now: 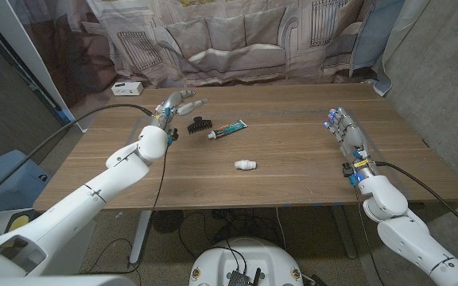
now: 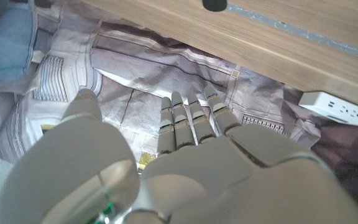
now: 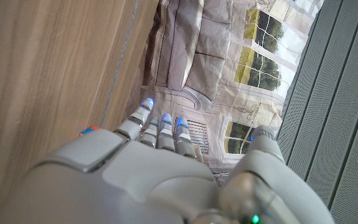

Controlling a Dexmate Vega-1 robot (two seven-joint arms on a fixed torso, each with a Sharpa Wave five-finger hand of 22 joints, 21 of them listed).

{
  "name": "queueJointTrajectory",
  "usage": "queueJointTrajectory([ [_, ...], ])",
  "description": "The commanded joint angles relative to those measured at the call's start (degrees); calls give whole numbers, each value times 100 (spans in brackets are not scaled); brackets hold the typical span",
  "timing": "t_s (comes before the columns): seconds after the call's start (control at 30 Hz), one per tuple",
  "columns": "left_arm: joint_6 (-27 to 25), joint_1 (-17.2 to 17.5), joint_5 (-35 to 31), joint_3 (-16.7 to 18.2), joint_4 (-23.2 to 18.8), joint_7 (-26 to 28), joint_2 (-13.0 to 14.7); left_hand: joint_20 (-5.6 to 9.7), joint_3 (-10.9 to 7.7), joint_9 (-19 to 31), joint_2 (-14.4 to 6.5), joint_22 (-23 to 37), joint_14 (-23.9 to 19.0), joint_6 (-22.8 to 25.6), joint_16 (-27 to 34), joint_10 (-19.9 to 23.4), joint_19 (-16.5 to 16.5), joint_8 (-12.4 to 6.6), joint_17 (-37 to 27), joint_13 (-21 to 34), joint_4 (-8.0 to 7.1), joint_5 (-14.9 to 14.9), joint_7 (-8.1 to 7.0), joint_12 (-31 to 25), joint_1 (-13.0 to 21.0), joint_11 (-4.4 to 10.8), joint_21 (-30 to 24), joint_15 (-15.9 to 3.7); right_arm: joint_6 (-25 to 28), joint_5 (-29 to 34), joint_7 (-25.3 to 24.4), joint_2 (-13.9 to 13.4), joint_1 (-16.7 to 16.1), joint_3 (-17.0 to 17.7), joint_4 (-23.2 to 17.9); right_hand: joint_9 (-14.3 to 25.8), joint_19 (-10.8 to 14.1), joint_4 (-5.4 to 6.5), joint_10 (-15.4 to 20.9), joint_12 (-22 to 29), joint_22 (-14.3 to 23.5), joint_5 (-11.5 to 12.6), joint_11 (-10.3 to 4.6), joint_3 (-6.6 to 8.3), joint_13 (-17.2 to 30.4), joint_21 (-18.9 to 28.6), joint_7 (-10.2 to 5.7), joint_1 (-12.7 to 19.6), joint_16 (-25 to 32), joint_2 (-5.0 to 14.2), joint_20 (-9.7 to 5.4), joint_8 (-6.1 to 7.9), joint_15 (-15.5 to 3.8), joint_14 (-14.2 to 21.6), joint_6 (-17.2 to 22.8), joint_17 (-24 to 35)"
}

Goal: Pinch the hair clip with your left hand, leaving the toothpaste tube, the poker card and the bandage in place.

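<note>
The black hair clip (image 1: pixel 201 123) lies on the wooden table (image 1: pixel 293 171), left of centre. Just right of it is the toothpaste tube (image 1: pixel 230 129), white cap toward the clip. The small white bandage roll (image 1: pixel 246 164) sits nearer me, at mid-table. My left hand (image 1: pixel 177 103) hovers a little left of and behind the clip, fingers spread and holding nothing. From the left wrist view the fingers (image 2: pixel 188 121) reach out straight with nothing between them. My right hand (image 1: pixel 344 129) stands on the table's right side with fingers extended and holds nothing.
A white socket box (image 1: pixel 126 87) sits at the table's back left corner and also shows in the left wrist view (image 2: pixel 334 106). A printed curtain hangs behind the table. A black cable (image 1: pixel 86 119) runs along my left arm.
</note>
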State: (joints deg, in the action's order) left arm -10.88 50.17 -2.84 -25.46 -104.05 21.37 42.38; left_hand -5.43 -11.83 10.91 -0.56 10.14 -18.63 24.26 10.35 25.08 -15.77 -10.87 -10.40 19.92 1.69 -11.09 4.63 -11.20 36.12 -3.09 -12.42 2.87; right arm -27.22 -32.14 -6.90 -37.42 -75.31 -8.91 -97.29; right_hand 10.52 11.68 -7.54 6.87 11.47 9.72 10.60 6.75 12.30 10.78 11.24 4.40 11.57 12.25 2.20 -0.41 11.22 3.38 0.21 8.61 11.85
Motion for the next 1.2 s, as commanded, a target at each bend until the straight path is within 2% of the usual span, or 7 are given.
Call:
queueJointTrajectory([
  [0.03, 1136, 512, 1052, 563, 109, -178, -144, 30, -5, 10, -87, 19, -50, 55, 43, 21, -39, -48, -2, 3, 29, -13, 47, -48, 6, -71, 3, 32, -44, 35, 99, -26, 65, -2, 31, 25, 40, 2, 38, 12, 12, -8, 3, -6, 12, 4, -12, 35, -17, -7, -6, 15, 2, 34, 29, 26],
  [0.2, 1067, 819, 1158, 754, -228, -56, -36, 24, -6, 9, -99, 20, -54, 56, 46, 17, -35, -46, -3, -11, 26, -7, 64, -50, -9, -121, 10, 52, -62, 245, -53, 89, 153, -111, 61, 25, 98, 2, 84, 26, 11, -8, -30, -18, 11, 21, -23, 30, -1, -19, -35, 19, -45, 82, 49, 27],
  [0.5, 2095, 1134, 1995, 1015, 76, -403, -305, -17, 9, 7, -109, 23, -70, 52, 54, 38, -7, -38, -7, -36, 6, 17, 89, -64, -70, -147, 29, 108, 20, 471, -147, 147, 394, -268, 75, 24, 150, -3, 164, 47, 9, -6, -55, -27, 10, 30, -49, 38, 7, -30, -63, 57, -74, 121, 172, 22],
  [0.73, 2560, 1234, 2427, 993, 170, -755, -461, -38, 23, 5, -129, 26, -41, -25, 46, 31, 28, -5, -13, -59, -24, 41, 114, -65, -141, -171, 47, 124, 54, 420, 134, 148, 853, -426, 395, 24, 166, -4, 189, 51, 9, -5, -53, -34, 10, 30, -48, 37, 13, -38, -66, 53, -78, 146, 177, 21],
  [0.83, 2702, 1256, 2633, 994, 197, -1000, -442, -68, 49, -1, -194, 32, 9, -194, 41, -85, 64, 50, -26, -100, -106, 76, 83, -29, -298, -279, 63, 162, 10, 416, 158, 188, 959, -464, 517, 24, 181, -4, 198, 52, 8, -5, -49, -38, 10, 33, -57, 36, 14, -41, -76, 52, -80, 153, 182, 21],
  [0.93, 2881, 1260, 2797, 987, 280, -1179, -482, -123, 76, -6, -216, 36, 126, -297, 10, -206, 134, 67, -30, -136, -155, 94, 99, 5, -410, -323, 88, 212, 26, 398, 144, 220, 1028, -496, 597, 22, 192, -4, 273, 69, 8, -2, -175, -46, 8, 28, -130, 36, 18, -47, -75, 65, -91, 178, 239, 19],
  [1.2, 3241, 1076, 3271, 855, 724, -1748, -675, -136, 156, -22, -223, 41, 360, -651, -16, -474, 316, 108, -33, -228, -252, 105, 108, 51, -661, -365, 137, 250, 131, 268, 203, 244, 1146, -585, 744, 20, 174, 5, 192, 20, 8, -3, -69, -67, 4, 10, -149, 17, -1, -62, -81, 57, -98, 146, 264, 20],
])
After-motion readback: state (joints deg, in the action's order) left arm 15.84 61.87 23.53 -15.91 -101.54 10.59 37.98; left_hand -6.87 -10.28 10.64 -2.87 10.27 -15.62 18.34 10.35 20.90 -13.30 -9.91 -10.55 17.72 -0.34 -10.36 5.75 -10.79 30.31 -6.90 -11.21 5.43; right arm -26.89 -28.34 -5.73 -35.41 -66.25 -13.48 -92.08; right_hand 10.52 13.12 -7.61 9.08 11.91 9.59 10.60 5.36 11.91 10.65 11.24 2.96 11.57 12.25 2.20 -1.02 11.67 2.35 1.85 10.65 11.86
